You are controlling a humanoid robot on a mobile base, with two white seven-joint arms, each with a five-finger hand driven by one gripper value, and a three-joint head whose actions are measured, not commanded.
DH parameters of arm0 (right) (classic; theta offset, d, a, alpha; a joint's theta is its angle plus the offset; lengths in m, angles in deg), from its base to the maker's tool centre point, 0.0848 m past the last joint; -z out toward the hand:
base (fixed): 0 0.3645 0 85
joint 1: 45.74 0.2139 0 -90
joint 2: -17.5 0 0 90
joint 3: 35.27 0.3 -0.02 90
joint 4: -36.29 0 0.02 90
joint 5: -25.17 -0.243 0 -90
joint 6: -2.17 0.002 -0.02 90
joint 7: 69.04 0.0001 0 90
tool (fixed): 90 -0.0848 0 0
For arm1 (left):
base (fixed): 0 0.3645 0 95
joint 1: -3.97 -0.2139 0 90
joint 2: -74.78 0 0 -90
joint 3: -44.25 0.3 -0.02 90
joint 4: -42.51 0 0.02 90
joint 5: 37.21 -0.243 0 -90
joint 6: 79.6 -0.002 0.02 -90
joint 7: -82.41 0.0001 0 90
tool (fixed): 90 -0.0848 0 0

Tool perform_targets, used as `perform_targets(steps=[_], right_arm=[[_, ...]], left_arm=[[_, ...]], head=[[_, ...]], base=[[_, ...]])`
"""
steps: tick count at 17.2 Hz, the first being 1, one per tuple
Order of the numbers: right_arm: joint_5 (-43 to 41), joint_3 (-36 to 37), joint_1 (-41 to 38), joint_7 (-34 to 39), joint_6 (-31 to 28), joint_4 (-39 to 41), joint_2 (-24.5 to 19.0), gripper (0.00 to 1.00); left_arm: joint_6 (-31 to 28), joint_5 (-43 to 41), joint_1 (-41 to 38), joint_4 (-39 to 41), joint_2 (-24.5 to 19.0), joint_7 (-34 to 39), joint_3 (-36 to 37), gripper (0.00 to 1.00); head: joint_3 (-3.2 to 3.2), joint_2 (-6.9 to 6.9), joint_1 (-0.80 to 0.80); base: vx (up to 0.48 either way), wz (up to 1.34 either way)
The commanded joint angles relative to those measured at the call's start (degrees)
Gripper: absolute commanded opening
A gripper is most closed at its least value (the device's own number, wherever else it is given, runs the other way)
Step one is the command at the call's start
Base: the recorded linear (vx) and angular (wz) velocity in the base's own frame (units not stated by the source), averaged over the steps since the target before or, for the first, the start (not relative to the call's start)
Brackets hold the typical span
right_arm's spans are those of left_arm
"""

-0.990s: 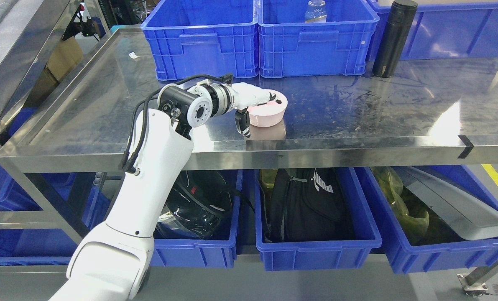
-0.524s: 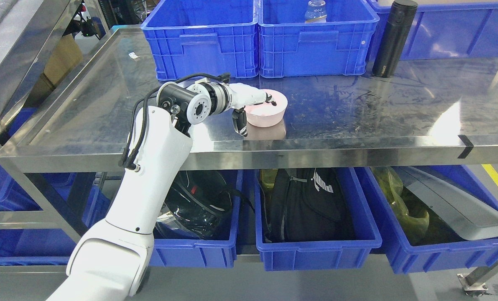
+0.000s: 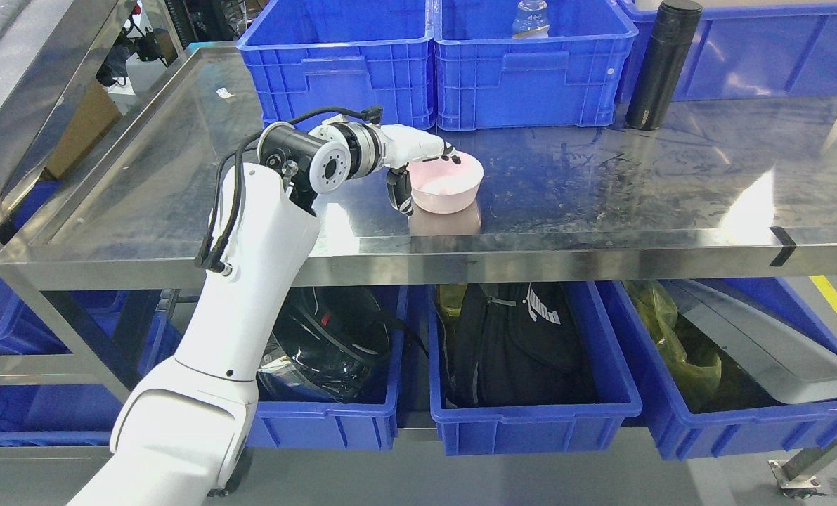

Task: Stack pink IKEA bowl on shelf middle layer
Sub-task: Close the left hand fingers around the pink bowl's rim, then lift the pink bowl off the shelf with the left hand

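While the arm draws back toward the frame's left, the lines below read the scene.

Change: a second ago the left robot hand (image 3: 418, 158) lay flat over the bowl (image 3: 445, 185) with fingers inside; now it is only slightly further left and higher, and the bowl still sits flat on the shelf; the lift has not begun, stacking not yet done.
Robot hand: left, narrow, pinching the bowl's left rim; dark thumb (image 3: 398, 195) outside the wall, fingers over the rim.
Right arm: not in view.
Bowl place: middle of the frame, on the steel shelf (image 3: 601, 190), ahead of two blue bins (image 3: 383, 77).
Bowl look: pale pink, round, shallow, open side up, empty as far as shown; no second bowl visible to stack on.
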Motion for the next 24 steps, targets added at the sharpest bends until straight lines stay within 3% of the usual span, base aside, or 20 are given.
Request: perform_targets(steps=[1, 8, 12, 14, 16, 20, 23, 24], right_arm=[[0.0, 0.0, -0.3, 0.0, 0.0, 1.0, 1.0, 1.00], [0.0, 0.0, -0.3, 0.0, 0.0, 1.0, 1.0, 1.00], [0.0, 0.0, -0.2, 0.0, 0.0, 1.0, 1.0, 1.00], [0.0, 0.0, -0.2, 0.0, 0.0, 1.0, 1.0, 1.00], [0.0, 0.0, -0.3, 0.0, 0.0, 1.0, 1.0, 1.00], [0.0, 0.0, -0.2, 0.0, 0.0, 1.0, 1.0, 1.00], [0.0, 0.0, -0.3, 0.0, 0.0, 1.0, 1.0, 1.00], [0.0, 0.0, -0.3, 0.0, 0.0, 1.0, 1.0, 1.00]], left_arm=[[0.5, -1.3, -1.1, -1.1, -0.1, -0.1, 0.0, 0.86], [2.8, -1.5, -3.6, -2.3, 1.7, 0.1, 0.8, 0.78], [5.0, -1.4, -3.1, -3.4, 1.6, 0.0, -1.0, 0.60], [11.1, -1.3, -3.0, -4.3, 1.5, -0.2, -4.8, 0.34], [17.8, -1.3, -2.9, -6.8, 1.8, -0.2, -10.5, 0.17], [24.0, -0.7, -2.8, -7.2, 1.9, 0.1, -16.9, 0.05], [37.3, 6.1, -2.2, -7.0, 2.5, 0.0, -21.5, 0.00], [37.7, 6.8, -2.3, -5.8, 2.5, 0.1, -22.6, 0.00]], head=[[0.00, 0.00, 0.00], [0.00, 0.00, 0.00], [0.00, 0.00, 0.00], [0.00, 0.00, 0.00], [0.00, 0.00, 0.00], [0.00, 0.00, 0.00], [0.00, 0.00, 0.00], [0.00, 0.00, 0.00]], base=[[0.000, 0.00], [0.000, 0.00], [0.000, 0.00], [0.000, 0.02], [-0.003, 0.03], [0.000, 0.00], [0.000, 0.00], [0.000, 0.00]])
